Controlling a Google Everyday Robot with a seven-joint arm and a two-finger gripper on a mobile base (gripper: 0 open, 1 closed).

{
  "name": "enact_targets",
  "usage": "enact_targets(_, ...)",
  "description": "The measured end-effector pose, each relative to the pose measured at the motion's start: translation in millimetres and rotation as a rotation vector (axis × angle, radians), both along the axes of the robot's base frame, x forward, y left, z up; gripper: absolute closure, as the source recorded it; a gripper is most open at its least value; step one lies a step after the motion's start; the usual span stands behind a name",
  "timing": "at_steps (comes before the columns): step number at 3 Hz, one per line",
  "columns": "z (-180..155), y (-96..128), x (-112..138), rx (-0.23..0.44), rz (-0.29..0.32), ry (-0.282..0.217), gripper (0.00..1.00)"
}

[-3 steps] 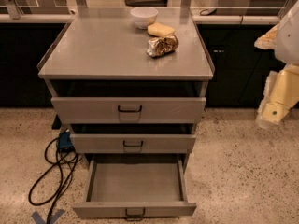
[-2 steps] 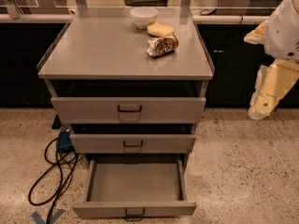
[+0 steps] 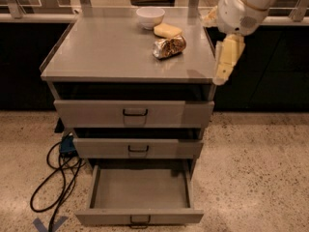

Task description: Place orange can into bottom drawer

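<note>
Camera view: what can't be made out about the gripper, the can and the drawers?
- Gripper, beside the cabinet's right edge: its arm is cut off by the frame's top.
- Orange can: lettering too small to read.
- Bottom drawer: rear hidden under the middle drawer.

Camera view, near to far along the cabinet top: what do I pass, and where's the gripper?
Orange can → yellow sponge → white bowl. The gripper hangs just off the right front corner of the cabinet top, not touching the can.
</note>
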State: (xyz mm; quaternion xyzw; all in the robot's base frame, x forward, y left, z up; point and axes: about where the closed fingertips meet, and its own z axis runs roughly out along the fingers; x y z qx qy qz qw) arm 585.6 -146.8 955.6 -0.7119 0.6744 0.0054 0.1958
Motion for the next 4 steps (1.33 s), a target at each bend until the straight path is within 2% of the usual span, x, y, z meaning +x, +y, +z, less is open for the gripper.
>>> enact_targets(1, -33.1, 41.7, 51.8, 0.069, 0.089, 0.095, 0.00)
enact_targets(2, -66.0, 72.9, 86.0, 0.186, 0.126, 0.194, 0.00)
enact_targets(3, -75.5, 88.5, 108.6, 0.266, 0.136, 0.182, 0.00)
enact_targets(4, -77.4, 92.0, 115.7, 0.289, 0.134, 0.162, 0.00)
